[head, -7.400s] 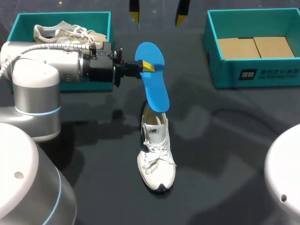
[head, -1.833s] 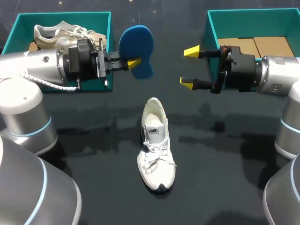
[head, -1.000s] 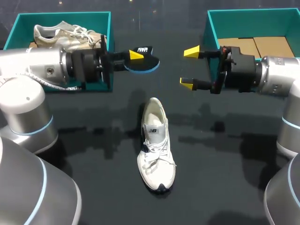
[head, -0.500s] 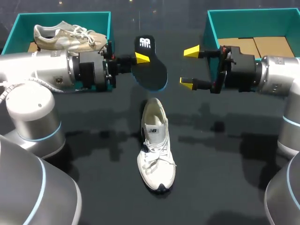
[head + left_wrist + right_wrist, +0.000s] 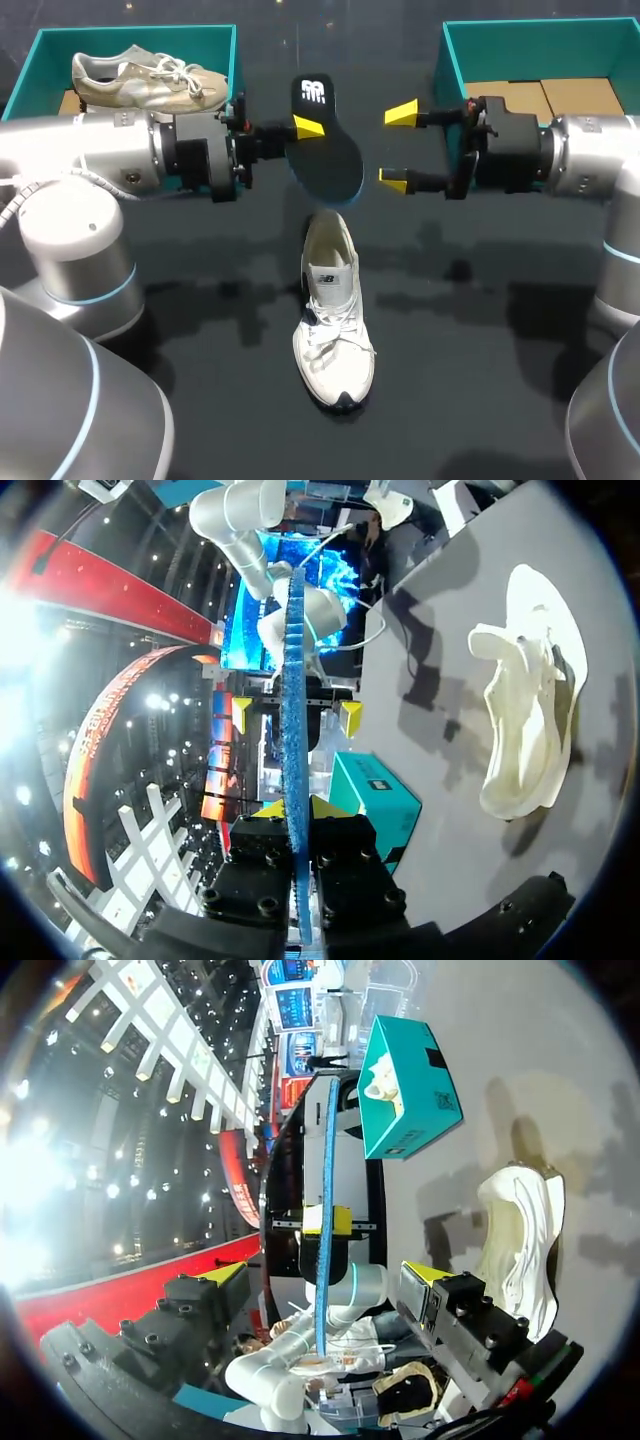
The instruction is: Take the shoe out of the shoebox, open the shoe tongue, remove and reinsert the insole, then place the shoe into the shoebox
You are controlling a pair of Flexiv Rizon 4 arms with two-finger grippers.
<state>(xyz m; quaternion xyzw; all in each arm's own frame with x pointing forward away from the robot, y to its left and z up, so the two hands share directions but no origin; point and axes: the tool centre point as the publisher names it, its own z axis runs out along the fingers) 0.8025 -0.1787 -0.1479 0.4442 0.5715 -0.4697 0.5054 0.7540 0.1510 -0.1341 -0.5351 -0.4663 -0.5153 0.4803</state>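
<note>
Insole [image 5: 335, 160] clamped in left pincer [image 5: 305, 130] near shoe [image 5: 335, 320]; right pincer [image 5: 397, 147] spread apart beside it, near a shoebox [image 5: 540, 50].

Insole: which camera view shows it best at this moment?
Head view: the insole shows its broad dark face, pinched near one end by the left gripper. Both wrist views catch it edge-on, only a thin blue strip: clamped in the left wrist view, ahead of the open right gripper in the other.
</note>
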